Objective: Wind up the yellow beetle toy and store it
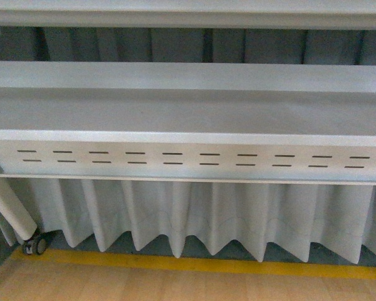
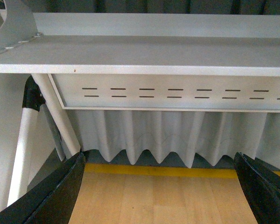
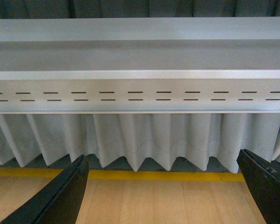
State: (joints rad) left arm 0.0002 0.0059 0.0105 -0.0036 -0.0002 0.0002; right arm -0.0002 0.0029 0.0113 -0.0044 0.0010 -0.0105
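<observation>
Right at the start: no yellow beetle toy in view along the grey metal bench [image 1: 188, 113], with black-fingered left gripper [image 2: 158, 186] and right gripper [image 3: 162, 186] agape, empty.

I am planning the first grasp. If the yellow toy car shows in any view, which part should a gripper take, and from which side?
No grip can be chosen yet: the toy car shows in none of the three views. They show a white table with a slotted panel, a pleated curtain and the wooden floor. The left gripper and right gripper are open and empty.
</observation>
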